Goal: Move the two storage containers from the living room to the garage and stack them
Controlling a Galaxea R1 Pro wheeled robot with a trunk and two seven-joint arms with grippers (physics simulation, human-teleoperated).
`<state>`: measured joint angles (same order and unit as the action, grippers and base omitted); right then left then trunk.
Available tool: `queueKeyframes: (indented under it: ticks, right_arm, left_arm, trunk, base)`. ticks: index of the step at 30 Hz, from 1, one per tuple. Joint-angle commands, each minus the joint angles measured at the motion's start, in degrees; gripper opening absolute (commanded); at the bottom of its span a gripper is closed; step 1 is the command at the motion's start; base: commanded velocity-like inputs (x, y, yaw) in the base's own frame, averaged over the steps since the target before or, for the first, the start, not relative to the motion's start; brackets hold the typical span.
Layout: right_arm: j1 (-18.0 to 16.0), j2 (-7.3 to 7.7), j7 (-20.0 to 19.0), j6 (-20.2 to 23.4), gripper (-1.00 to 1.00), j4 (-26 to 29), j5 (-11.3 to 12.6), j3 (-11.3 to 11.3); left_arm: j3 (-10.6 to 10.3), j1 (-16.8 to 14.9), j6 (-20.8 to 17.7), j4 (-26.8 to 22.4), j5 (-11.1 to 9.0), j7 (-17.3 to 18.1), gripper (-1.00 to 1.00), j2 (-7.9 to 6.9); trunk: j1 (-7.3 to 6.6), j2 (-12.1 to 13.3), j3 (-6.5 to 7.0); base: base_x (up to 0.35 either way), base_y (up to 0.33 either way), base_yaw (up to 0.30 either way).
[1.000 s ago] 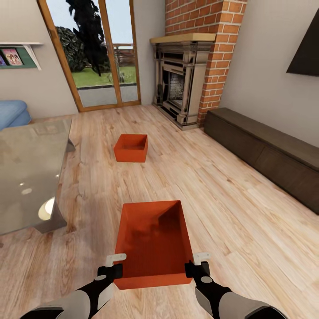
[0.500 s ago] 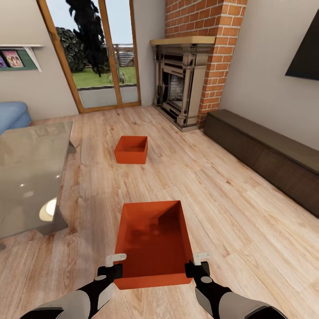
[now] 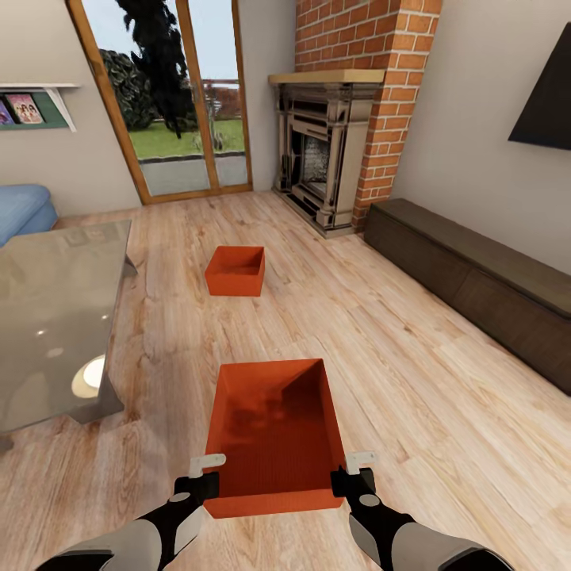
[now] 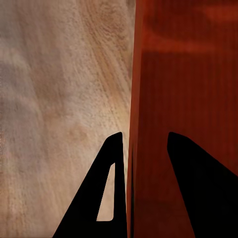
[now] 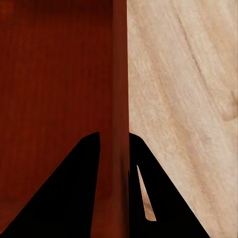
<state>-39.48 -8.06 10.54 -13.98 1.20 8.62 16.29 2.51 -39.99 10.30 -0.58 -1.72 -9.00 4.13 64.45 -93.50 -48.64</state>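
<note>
A bin (image 3: 274, 432) is held low in front of the robot, at 6 o'clock in the head view, open side up, its long walls running away from the camera. The left gripper (image 3: 208, 469) is set on the bin's left wall near the near corner, the right gripper (image 3: 357, 466) on the right wall opposite. In the left wrist view the left gripper (image 4: 133, 144) is seen with one finger (image 4: 106, 193) outside the wall and the other inside, the jaws clamped on the red wall edge (image 4: 133, 99). In the right wrist view the right gripper (image 5: 114, 139) is likewise seen straddling its wall (image 5: 119, 74), the jaws closed on it, with planks beyond.

A second bin (image 3: 235, 270) is seen on the plank floor (image 3: 381, 349) at 12 o'clock from the held one, well apart from it, square to the room and open-topped.

A glass tabletop (image 3: 55, 317) is met at 9 o'clock, its near corner just beside the held bin's left front. A dark low bench (image 3: 476, 285) is ranged along the wall at 3 o'clock. Between them a wide strip of bare planks is left open, running up to the fireplace (image 3: 321, 151) at 1 o'clock and the glass doors (image 3: 170, 103) at 11 o'clock.
</note>
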Motion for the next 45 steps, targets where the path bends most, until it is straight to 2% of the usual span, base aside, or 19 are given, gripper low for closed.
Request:
queueKeyframes:
  ticks: [1, 45]
  right_arm:
    - [-0.07, -0.02, -0.26, -0.70, -1.00, 0.12, 0.17, 0.76]
    - [-0.07, -0.02, -0.26, -0.70, -1.00, 0.12, 0.17, 0.76]
  left_arm:
    - [-0.76, 0.00, 0.25, 0.31, -0.83, 0.03, -1.00, 0.00]
    - [-0.76, 0.00, 0.28, 0.31, -0.83, 0.03, -1.00, 0.00]
  trunk:
    - [-0.23, 0.40, 0.15]
    - [-9.90, 18.04, 8.05]
  base:
    - [0.000, 0.000, 0.000]
    - [0.000, 0.000, 0.000]
